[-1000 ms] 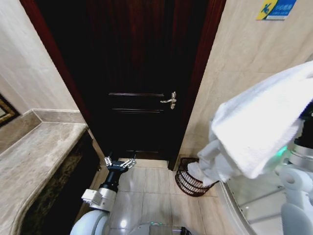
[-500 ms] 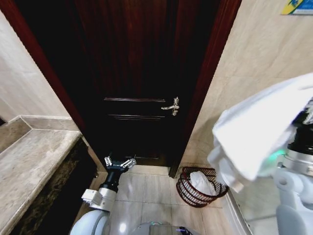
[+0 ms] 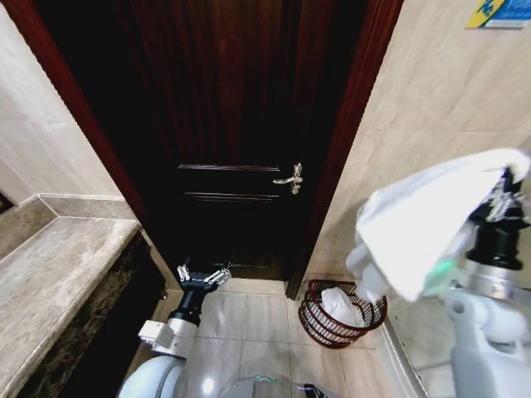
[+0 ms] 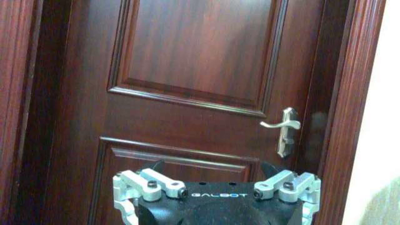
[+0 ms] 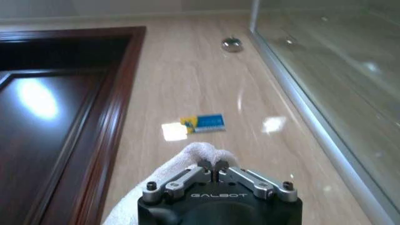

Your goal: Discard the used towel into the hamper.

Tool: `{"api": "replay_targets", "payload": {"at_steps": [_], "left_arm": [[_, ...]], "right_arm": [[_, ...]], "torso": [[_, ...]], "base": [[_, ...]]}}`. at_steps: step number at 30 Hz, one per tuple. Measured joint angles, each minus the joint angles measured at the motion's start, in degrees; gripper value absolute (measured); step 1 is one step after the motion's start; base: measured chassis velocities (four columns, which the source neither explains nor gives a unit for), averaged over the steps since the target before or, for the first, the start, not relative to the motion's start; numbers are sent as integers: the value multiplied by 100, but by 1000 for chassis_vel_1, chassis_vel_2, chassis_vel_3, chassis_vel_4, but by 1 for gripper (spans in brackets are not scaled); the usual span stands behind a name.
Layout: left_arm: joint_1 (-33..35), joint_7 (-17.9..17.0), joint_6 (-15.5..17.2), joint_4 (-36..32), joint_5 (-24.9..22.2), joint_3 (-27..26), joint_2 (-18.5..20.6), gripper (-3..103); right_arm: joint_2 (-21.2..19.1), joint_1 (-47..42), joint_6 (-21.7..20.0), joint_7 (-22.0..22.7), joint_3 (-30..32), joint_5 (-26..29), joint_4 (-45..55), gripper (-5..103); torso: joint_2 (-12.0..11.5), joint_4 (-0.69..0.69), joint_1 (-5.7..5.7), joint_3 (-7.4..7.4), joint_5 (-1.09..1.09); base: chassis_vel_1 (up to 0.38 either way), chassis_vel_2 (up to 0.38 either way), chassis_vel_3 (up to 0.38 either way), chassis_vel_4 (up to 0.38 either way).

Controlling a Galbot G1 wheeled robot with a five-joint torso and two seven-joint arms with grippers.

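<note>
1. Door (image 3: pixel 241 141) of dark wood, with silver handle (image 3: pixel 289 177), straight ahead of the left gripper (image 3: pixel 202 277); that gripper held low, fingers spread and holding nothing.
2. Towel (image 3: pixel 419 224), white, pinched by one fold in the clenched right gripper (image 5: pixel 214 168) and draped down below it.
3. Hamper (image 3: pixel 340 313) on the floor tiles, well below the right gripper, under the lower tip of the towel, with white cloth (image 3: pixel 340 304) inside.
</note>
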Motion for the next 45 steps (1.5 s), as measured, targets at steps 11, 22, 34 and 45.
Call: {"api": "replay_targets", "payload": {"at_steps": [11, 22, 34, 45], "left_arm": [[0, 0, 0, 0, 0, 0, 0, 100], [0, 0, 0, 0, 0, 0, 0, 100], [0, 0, 0, 0, 0, 0, 0, 100], [0, 0, 0, 0, 0, 0, 0, 100]], "right_arm": [[328, -145, 326, -265, -159, 4, -627, 1], [894, -671, 444, -425, -287, -18, -830, 1], [1142, -599, 922, -603, -524, -216, -2150, 1], [1192, -185, 1492, -917, -704, -770, -3647, 1]], "torso": [[0, 0, 0, 0, -1], [0, -1, -1, 0, -2], [0, 0, -1, 0, 0], [0, 0, -1, 0, -1]], "base": [[0, 0, 0, 0], [0, 0, 0, 0], [0, 0, 0, 0], [0, 0, 0, 0]]}}
